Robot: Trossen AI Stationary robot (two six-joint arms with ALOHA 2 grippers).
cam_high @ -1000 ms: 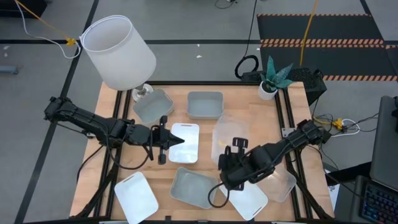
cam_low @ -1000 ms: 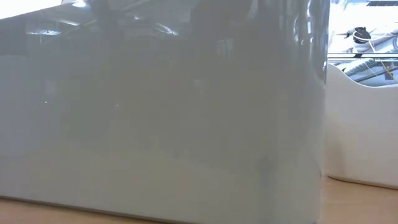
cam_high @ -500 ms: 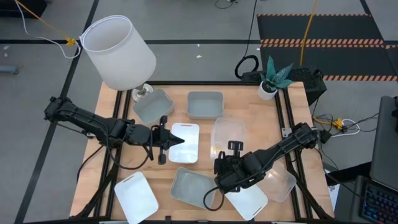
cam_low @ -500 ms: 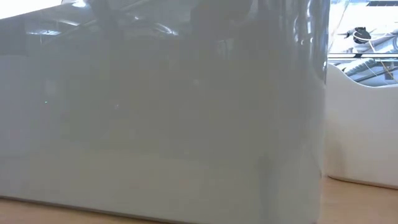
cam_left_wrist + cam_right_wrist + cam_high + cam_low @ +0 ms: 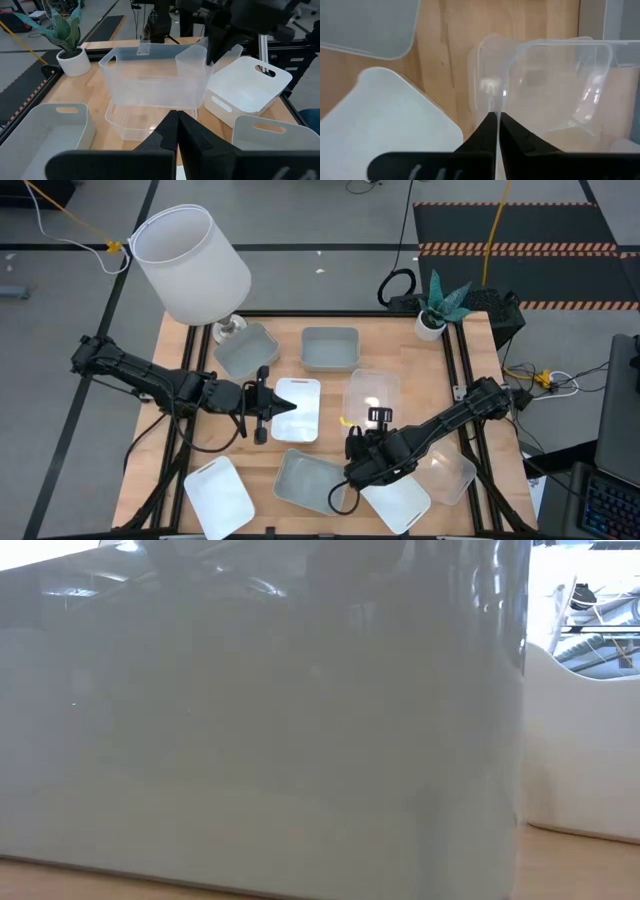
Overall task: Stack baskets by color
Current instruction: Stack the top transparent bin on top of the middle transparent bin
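Wooden table (image 5: 440,375) seen from above, with baskets spread across it. The right gripper (image 5: 352,448), jaws closed on the rim of a clear basket (image 5: 372,393), holds it at centre right, lifted above a second clear basket (image 5: 131,121) lying on the table beneath it. The left gripper (image 5: 283,407), jaws closed and empty, hangs over a white basket (image 5: 301,411) at the centre. Two grey-blue baskets (image 5: 247,348) (image 5: 330,348) lie along the far side; a third (image 5: 308,480) lies at the near edge. White baskets lie at near left (image 5: 219,496) and near right (image 5: 400,500), and a clear one (image 5: 449,474) sits further right. A lampshade (image 5: 190,262) stands at the far left corner, a potted plant (image 5: 436,305) at the far right.
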